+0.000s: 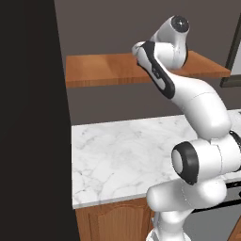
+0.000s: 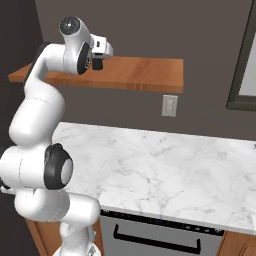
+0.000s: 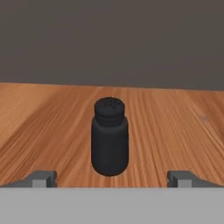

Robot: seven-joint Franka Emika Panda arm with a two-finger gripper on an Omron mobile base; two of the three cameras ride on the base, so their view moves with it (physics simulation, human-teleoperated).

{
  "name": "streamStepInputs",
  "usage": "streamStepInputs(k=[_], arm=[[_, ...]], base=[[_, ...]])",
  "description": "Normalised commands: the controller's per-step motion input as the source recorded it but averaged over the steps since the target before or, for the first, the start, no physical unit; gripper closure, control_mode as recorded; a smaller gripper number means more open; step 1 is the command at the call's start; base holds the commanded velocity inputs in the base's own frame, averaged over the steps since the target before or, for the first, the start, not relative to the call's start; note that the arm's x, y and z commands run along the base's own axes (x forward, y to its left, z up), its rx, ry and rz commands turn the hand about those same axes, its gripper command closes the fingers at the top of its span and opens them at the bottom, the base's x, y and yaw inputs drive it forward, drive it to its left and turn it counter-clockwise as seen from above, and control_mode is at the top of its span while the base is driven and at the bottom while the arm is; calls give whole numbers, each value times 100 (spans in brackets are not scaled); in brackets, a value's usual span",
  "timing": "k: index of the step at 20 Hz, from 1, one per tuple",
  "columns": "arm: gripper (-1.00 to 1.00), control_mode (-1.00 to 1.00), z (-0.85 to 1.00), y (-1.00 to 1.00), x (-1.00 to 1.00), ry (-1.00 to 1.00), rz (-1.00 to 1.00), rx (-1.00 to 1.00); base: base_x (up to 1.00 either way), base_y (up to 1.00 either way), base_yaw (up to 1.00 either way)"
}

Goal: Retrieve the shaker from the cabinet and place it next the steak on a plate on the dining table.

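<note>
**Open gripper at shelf, shaker ahead and ungripped**

Nearest in the hand view: two grey fingertips (image 3: 41,178) low at left and right, set wide apart, nothing between them. Gripper (image 3: 112,180) fully open, holding nothing.

Just beyond, centred between the tips: shaker (image 3: 110,136), black, cylindrical, ribbed narrower cap with small holes on top. Upright on the orange-brown board of the cabinet (image 3: 52,131). Clear gap on both sides of the shaker to each tip; no contact seen. Dark grey wall (image 3: 112,39) behind the far edge of the board.

Right base view: gripper (image 2: 98,59) raised to shelf level, at the near left part of the cabinet (image 2: 140,72), pointing toward the wall. Shaker itself hard to make out here, hidden among dark hand parts.

Left base view: arm bent up over the cabinet (image 1: 99,68), hand hidden behind the wrist.

Below the shelf: white marble counter (image 2: 165,170), wall outlet (image 2: 169,105) under the right end of the shelf, dark oven handle (image 2: 155,239) under the counter edge.
</note>
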Motion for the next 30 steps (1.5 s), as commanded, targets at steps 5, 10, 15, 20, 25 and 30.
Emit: streamStepInputs(k=[5, 10, 15, 20, 25, 30], arm=[[-100, -100, -1, 10, 35, 3, 0, 0], [-100, -100, -6, 3, 31, 1, 0, -1], [-100, -100, -11, 0, 26, 1, 0, -1], [-100, -100, -11, 0, 24, 0, 0, -1], [100, -100, -11, 0, 22, 0, 0, -1], [100, -100, -3, 0, 4, 0, 0, -1]], base=[[0, 0, 0], [0, 0, 0], [0, 0, 0], [0, 0, 0], [0, 0, 0], [0, 0, 0]])
